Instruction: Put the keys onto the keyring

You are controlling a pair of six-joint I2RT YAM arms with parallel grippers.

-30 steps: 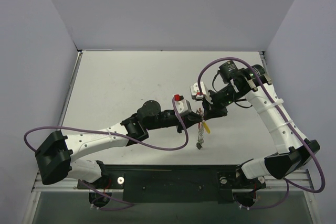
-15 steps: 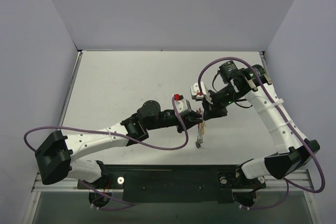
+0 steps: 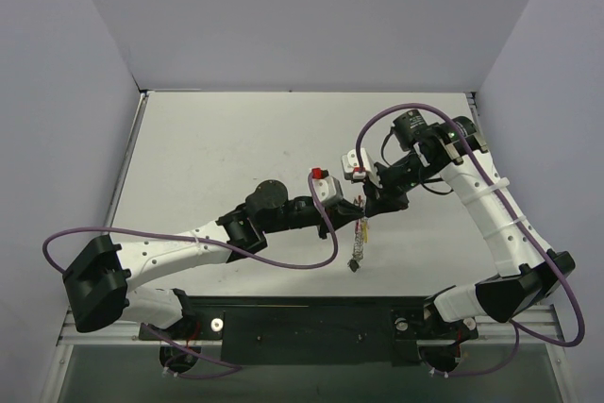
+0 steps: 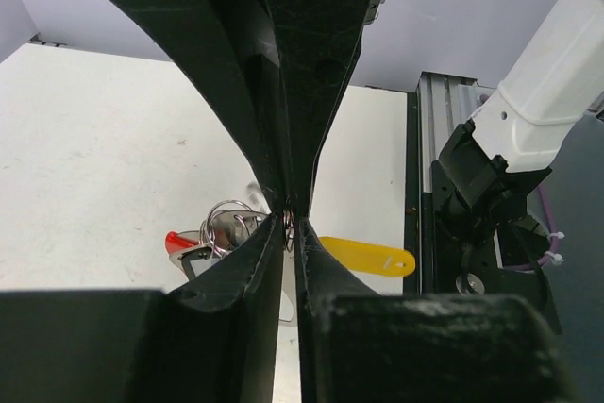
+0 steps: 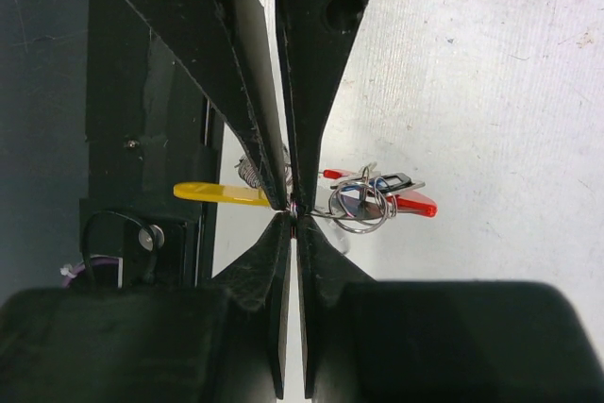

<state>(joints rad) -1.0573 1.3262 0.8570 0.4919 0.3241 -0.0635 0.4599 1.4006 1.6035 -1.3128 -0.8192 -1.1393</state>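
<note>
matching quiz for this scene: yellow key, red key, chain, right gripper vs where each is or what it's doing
1 yellow key
2 red key
3 chain
4 right gripper

a shut on the keyring
b on the left in the right wrist view
c on the right in the right wrist view
d runs toward the bottom of the top view

Pairs: 1-b, 2-c, 3-d, 4-a

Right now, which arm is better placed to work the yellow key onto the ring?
Probably the left. The right tool is shut tight on the keyring, holding it steady. The left tool pinches the ring too, but the yellow key sticks out right beside its tips, easy to reach.
</note>
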